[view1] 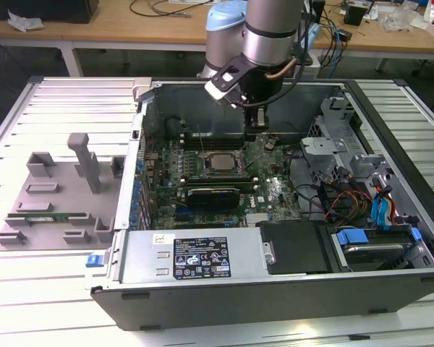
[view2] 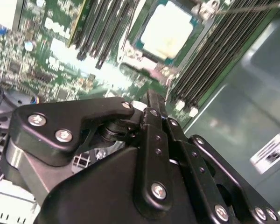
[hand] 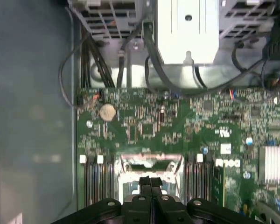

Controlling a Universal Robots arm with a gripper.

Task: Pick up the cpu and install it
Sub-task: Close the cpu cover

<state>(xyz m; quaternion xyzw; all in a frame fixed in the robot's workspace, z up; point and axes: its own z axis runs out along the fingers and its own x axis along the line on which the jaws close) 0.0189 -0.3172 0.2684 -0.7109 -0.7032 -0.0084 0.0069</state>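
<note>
The cpu (view1: pixel 218 162) lies flat in the metal-framed socket (view1: pixel 215 173) on the green motherboard, inside the open computer case. Its silver top looks pale in the second wrist view (view2: pixel 168 30). My gripper (view1: pixel 257 132) hangs over the board just to the exterior view's right of the socket, towards the case's back wall. Its black fingers (hand: pixel 151 183) are pressed together with nothing between them, and their thin tip (view2: pixel 152 99) stops short of the socket's edge. Part of the socket frame (hand: pixel 130 164) lies under the fingertips in the first wrist view.
A grey fixture (view1: pixel 50 189) with a green memory stick (view1: pixel 52 215) lies on the slatted table at the exterior view's left. Memory slots (view2: pixel 210 56) flank the socket. The power supply (view1: pixel 195 253), drive cage (view1: pixel 333 141), loose cables (view1: pixel 340 202) and blue caddies (view1: pixel 362 238) crowd the case.
</note>
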